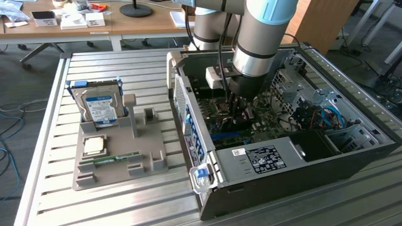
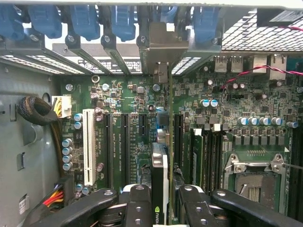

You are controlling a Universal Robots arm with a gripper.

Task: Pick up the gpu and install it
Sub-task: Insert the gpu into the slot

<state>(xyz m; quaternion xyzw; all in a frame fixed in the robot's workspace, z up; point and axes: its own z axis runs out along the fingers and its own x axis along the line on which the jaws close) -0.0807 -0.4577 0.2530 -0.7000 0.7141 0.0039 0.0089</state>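
Observation:
The gpu [image 2: 160, 182] is seen edge-on in the wrist view, a thin green card with a black fan shroud. Its silver end bracket [image 2: 161, 45] reaches the rear slot openings of the case. My gripper [image 2: 165, 208] is shut on the card, one black finger [image 2: 137, 205] on each side of it. The card stands upright over the motherboard [image 2: 128, 94], in line with the black expansion slots [image 2: 124, 142]; I cannot tell whether it is seated. In the exterior view my gripper [image 1: 242, 106] is deep inside the open computer case [image 1: 283, 183].
A grey holder [image 1: 148, 162] on the slatted table carries a hard drive [image 1: 100, 106], a processor chip [image 1: 94, 145] and a RAM strip [image 1: 116, 159]. Inside the case are the power supply [image 1: 264, 157], blue cables [image 1: 320, 115], a white slot [image 2: 88, 146] and the processor socket [image 2: 255, 179].

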